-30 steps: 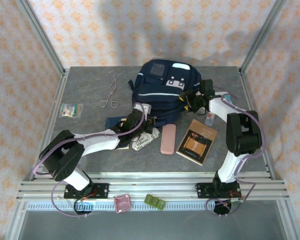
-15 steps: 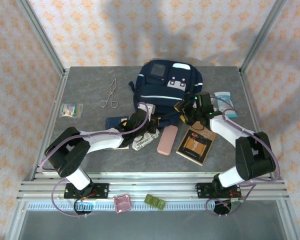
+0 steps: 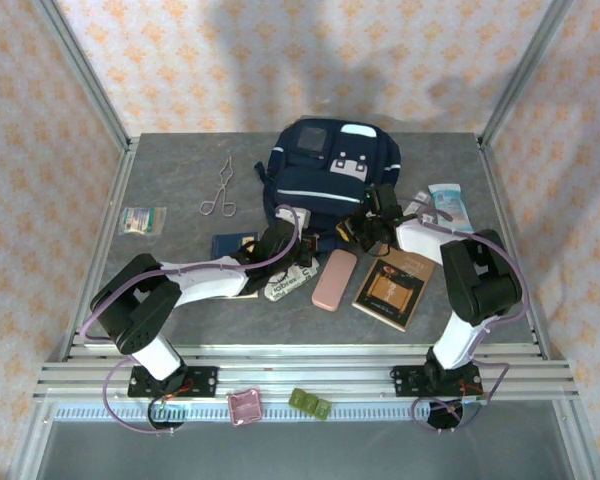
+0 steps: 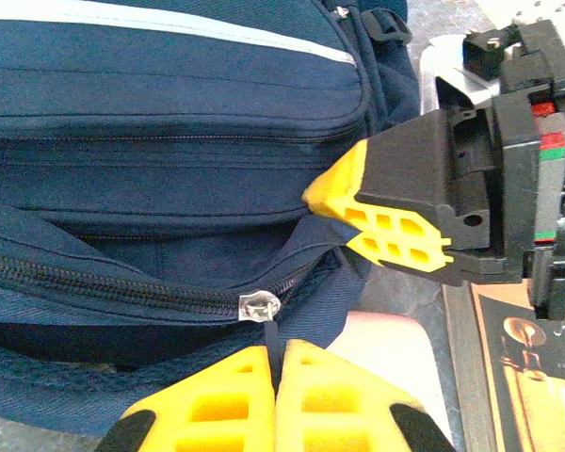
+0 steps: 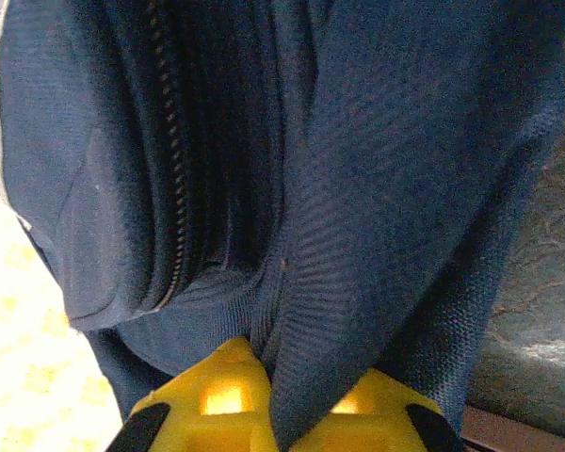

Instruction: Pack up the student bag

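Note:
The navy student bag [image 3: 330,178] lies at the back middle of the table, its main zip partly open along the near side [image 4: 122,282]. My left gripper [image 4: 279,363] is shut on the black pull cord under the silver zip slider [image 4: 259,306]; in the top view it sits at the bag's near edge [image 3: 298,238]. My right gripper [image 5: 290,400] is shut on a fold of the bag's navy fabric. It holds the near right corner of the bag [image 3: 365,228], and its yellow fingers [image 4: 386,221] press together beside the opening.
A pink case [image 3: 334,279] and a brown book [image 3: 393,285] lie just in front of the bag. A white printed packet [image 3: 285,280] and a blue booklet [image 3: 230,244] lie under my left arm. Metal tongs [image 3: 218,190], a small packet [image 3: 142,220] and a tissue pack [image 3: 450,205] lie further out.
My right gripper has come down and left from the bag's right side to its near corner and closed on the fabric. The pink case has shifted a little left. My left gripper keeps its grip.

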